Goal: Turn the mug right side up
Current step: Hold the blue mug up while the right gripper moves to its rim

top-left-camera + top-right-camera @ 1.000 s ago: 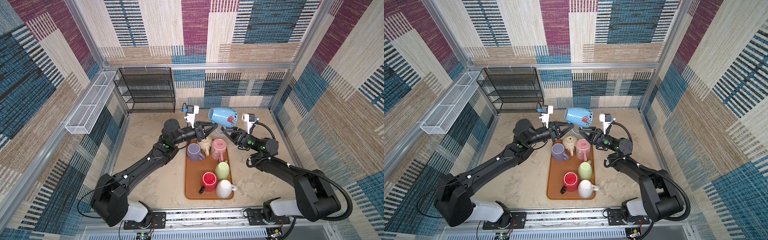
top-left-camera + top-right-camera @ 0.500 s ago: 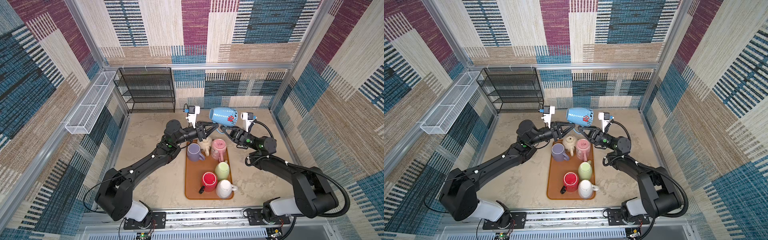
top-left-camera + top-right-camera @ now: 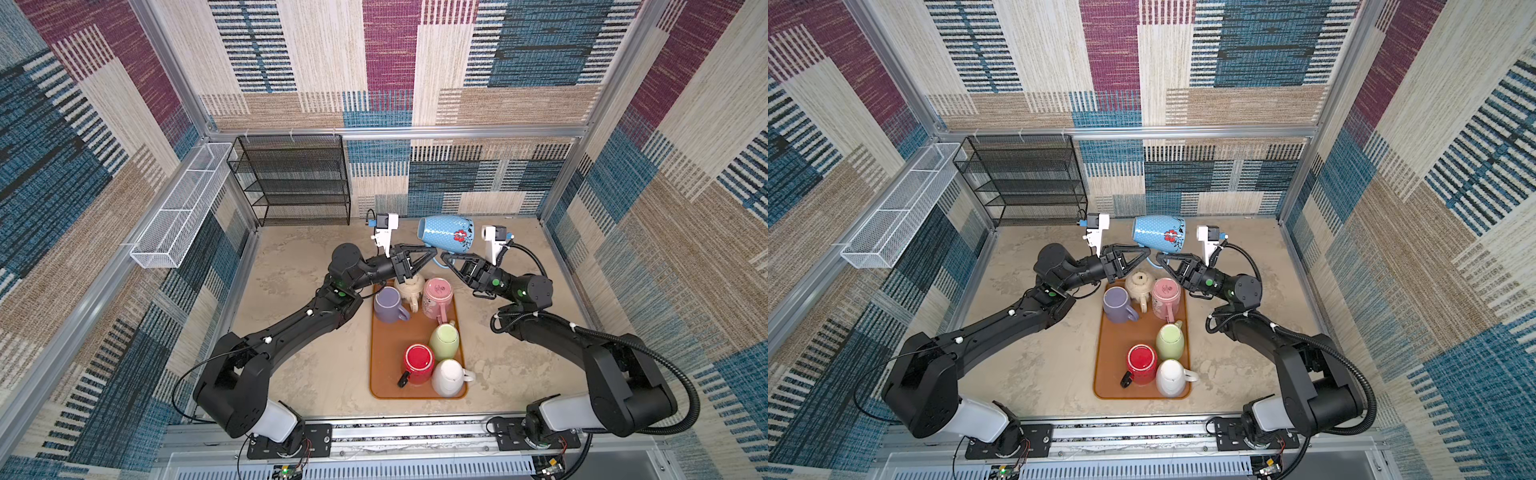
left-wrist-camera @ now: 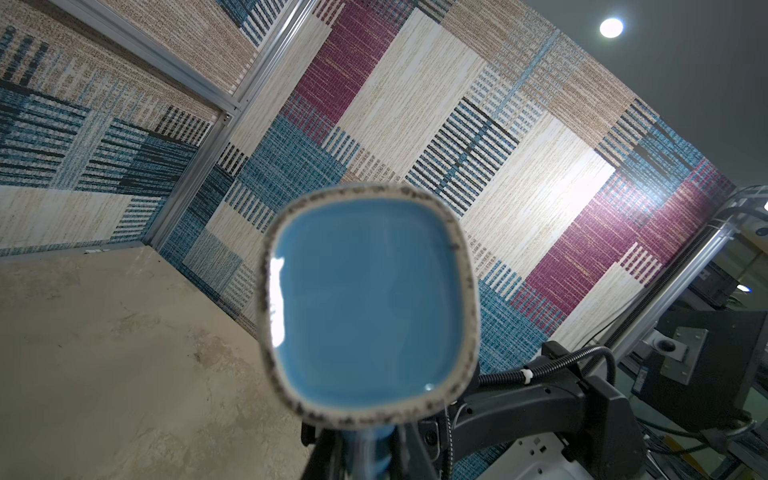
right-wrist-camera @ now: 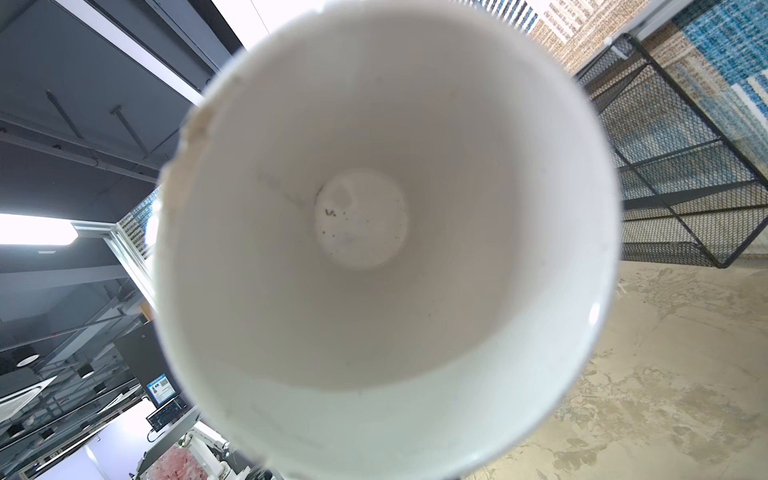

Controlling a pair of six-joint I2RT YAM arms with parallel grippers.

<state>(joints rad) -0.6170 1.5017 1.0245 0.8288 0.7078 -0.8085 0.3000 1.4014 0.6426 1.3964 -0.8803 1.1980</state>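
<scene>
A blue mug with a red flower hangs on its side in the air above the far end of the tray. My left gripper is shut on its blue handle, and the left wrist view looks at the mug's base. My right gripper comes from the other side, its fingers drawn together on the handle, under the mug. The right wrist view looks into the white inside; the rim hides the jaws there.
On the brown tray below stand a purple mug, a cream one, a pink one, a green one, a red one and a white one. A black wire rack and a white wire basket sit at the back left.
The right gripper has narrowed its jaws onto the handle. The left gripper and the mug have barely moved.
</scene>
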